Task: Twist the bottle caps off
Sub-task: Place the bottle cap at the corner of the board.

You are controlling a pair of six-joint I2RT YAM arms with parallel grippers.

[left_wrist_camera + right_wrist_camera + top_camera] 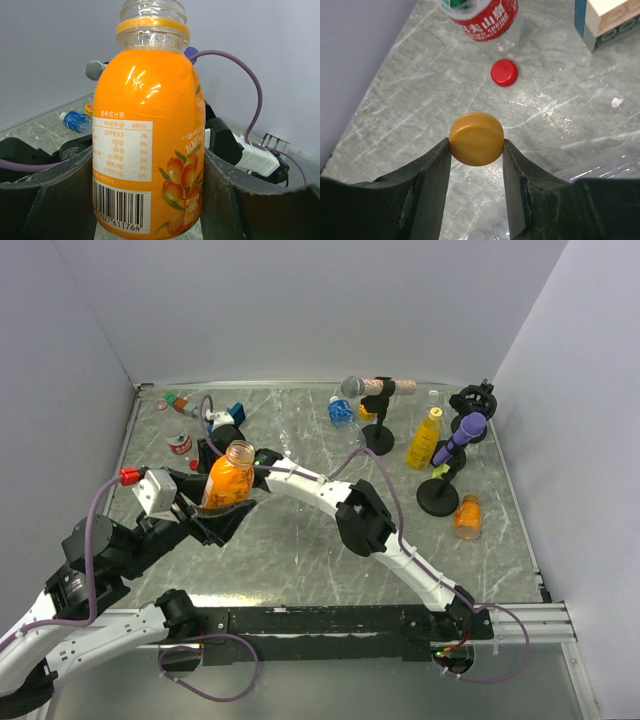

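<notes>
My left gripper [225,502] [148,172] is shut on a squat orange bottle [229,478] [147,135] and holds it upright above the table. Its neck [152,17] is open, with no cap on it. My right gripper [476,146] is shut on an orange ribbed cap [476,138] and holds it above the table, just behind and left of the bottle in the top view [212,440]. A loose red cap [504,72] lies on the table beyond it, by a clear bottle with a red label [482,15] [180,443].
A blue-and-tan block [607,20] [237,412] stands at the back left. A blue-label bottle [341,412], a tall yellow bottle [425,438] and an orange bottle [467,517] are among the grey microphone [352,387] and the purple microphone [470,427] on stands.
</notes>
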